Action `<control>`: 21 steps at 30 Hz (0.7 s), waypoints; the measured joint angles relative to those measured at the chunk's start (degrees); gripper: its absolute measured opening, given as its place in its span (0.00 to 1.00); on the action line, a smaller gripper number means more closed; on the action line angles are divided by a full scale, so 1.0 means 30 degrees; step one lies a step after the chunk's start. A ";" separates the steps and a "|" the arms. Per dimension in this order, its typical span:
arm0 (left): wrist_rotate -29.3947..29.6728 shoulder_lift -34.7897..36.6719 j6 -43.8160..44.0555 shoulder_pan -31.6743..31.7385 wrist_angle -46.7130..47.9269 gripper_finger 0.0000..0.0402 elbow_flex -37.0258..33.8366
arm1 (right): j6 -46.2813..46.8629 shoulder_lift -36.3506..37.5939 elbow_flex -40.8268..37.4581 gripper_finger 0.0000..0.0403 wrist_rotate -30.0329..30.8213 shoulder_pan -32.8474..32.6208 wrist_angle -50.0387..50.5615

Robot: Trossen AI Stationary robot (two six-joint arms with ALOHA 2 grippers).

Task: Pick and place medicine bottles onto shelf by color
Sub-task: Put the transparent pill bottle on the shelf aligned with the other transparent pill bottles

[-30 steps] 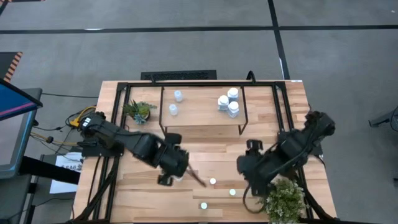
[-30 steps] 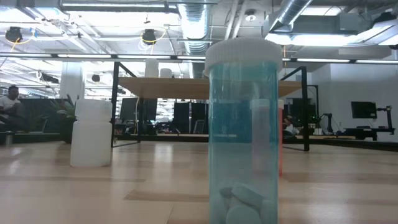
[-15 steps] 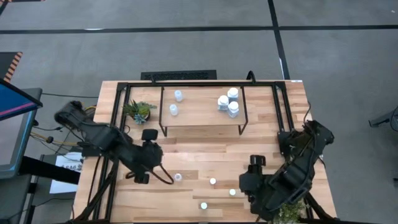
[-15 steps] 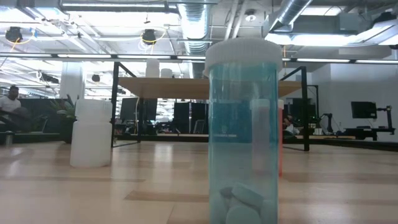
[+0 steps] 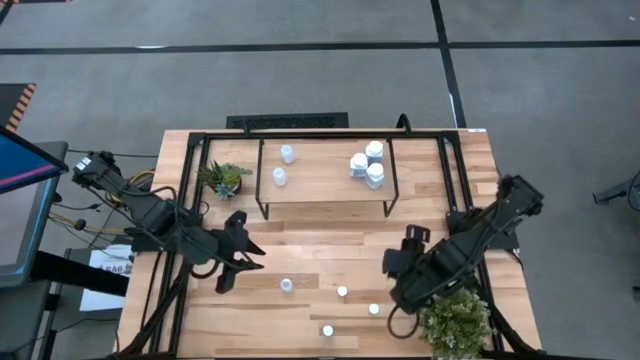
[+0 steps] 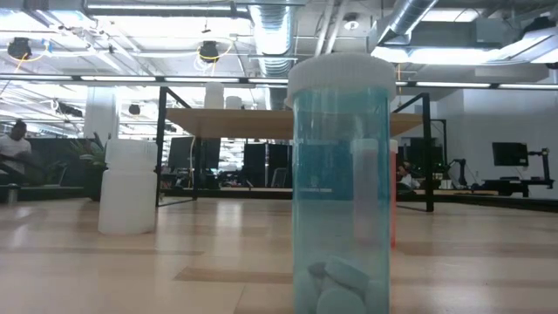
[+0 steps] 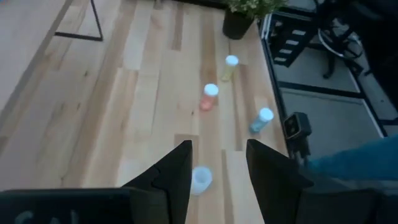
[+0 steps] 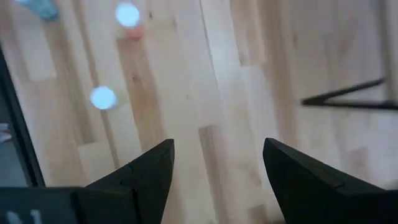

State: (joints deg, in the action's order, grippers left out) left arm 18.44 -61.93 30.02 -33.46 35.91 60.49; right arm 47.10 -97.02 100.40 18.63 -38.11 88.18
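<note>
Since a second ago, the left gripper (image 5: 233, 268) has drawn back toward the worktop's (image 5: 330, 245) left edge, jaws narrowly parted and empty, leaving a small bottle (image 5: 286, 285) standing on the planks. Nearest the low camera stands a blue-tinted bottle (image 6: 341, 187), a white bottle (image 6: 128, 187) farther left. The right gripper (image 5: 400, 262) hangs with jaws wide, empty, near a potted plant (image 5: 456, 320). Farther back, the shelf (image 5: 325, 185) carries five bottles. Beyond lies an open room with ceiling ducts (image 6: 270, 26) and a person (image 6: 13, 148).
</note>
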 joint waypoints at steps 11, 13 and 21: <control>0.0124 0.0035 -0.0561 -0.0103 -0.0371 0.34 0.0000 | 0.2427 0.4078 -0.9683 0.67 -0.5714 0.0907 -1.2312; 0.0131 0.0035 -0.0567 -0.0108 -0.0329 0.34 0.0000 | 0.1989 0.3514 -0.9708 0.67 -0.6004 0.1048 -1.3050; 0.0164 0.0035 -0.0464 -0.0100 -0.0201 0.34 0.0000 | 0.1215 0.1359 -0.9703 0.67 -0.7085 0.0905 -1.3843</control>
State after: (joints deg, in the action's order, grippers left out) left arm 18.93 -61.82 28.63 -33.76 35.31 60.49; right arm 50.74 -92.94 71.29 -2.63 -35.39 46.65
